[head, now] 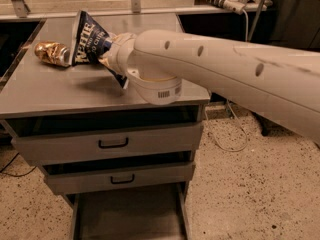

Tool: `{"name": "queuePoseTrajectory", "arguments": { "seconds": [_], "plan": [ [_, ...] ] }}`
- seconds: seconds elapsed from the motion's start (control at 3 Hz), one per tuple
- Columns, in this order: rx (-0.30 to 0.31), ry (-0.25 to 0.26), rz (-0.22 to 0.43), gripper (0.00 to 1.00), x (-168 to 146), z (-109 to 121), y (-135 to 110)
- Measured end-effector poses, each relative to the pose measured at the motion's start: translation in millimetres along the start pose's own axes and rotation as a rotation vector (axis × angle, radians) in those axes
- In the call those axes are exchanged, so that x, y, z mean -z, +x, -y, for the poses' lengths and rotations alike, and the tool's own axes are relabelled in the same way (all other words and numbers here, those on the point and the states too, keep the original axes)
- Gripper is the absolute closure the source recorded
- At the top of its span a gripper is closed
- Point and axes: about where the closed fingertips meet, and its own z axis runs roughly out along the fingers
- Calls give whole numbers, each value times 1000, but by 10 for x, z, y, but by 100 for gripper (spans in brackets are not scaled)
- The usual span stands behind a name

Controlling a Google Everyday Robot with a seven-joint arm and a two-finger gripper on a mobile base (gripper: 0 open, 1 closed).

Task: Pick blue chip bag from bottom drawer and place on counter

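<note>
Thick white robot arm point(225, 69) reaches from the right over the flat grey metal surface point(60, 91). Deep grey bottom drawer point(130, 214) stands open. Crinkly dark navy chip bag point(90, 41) tilts above the surface, just beside a crushed gold can point(50, 53). Pincer point(106, 55) pinches the bag.

Dark navy blue chip bag point(89, 41) with white lettering, gripped by the cream-white gripper point(107, 55) over the far left of the dull grey counter point(60, 91). Left of it, a shiny gold can point(51, 53). Off-white arm point(225, 69) with dark oval spots. Grey upper drawers point(160, 140) with black handles point(113, 144); plain grey bottom drawer point(130, 214). Beige floor point(250, 184), speckled dark.
</note>
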Motion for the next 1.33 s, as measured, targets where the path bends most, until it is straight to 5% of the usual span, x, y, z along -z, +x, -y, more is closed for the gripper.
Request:
{"name": "queuePoseTrajectory", "arguments": {
  "seconds": [0.67, 1.0, 1.33],
  "plan": [
    [-14, -116, -19, 100, -504, -343, 157],
    [-17, -133, -21, 100, -542, -405, 162],
    [-17, -133, -21, 81, -542, -405, 162]
  ]
}}
